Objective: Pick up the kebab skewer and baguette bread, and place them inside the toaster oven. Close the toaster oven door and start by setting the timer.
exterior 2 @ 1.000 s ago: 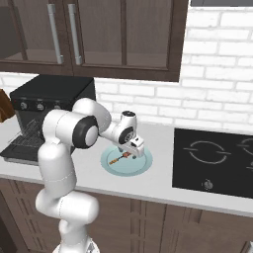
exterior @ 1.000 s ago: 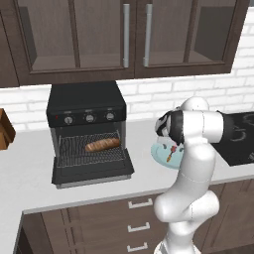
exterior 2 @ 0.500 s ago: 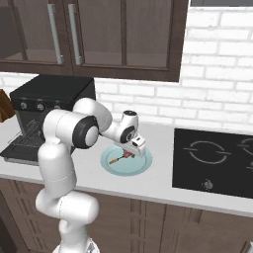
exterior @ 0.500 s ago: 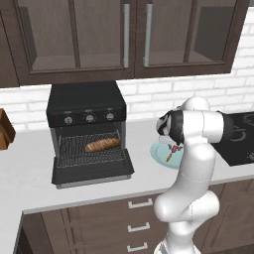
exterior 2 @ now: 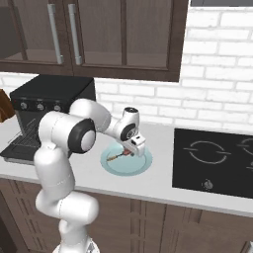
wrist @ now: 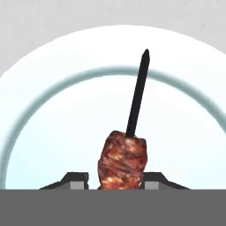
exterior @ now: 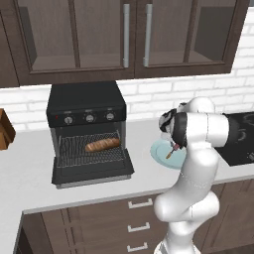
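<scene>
The kebab skewer sits over the pale blue plate on the counter, jaws clamped on its meaty end, looks light and stiff, chunks probably grip better than the slick stick.

A long pale counter runs under the dark cupboards. A black toaster oven sits on it, its door folded down flat. Near it lies a round pale blue plate. A black stove top sits further along.
</scene>
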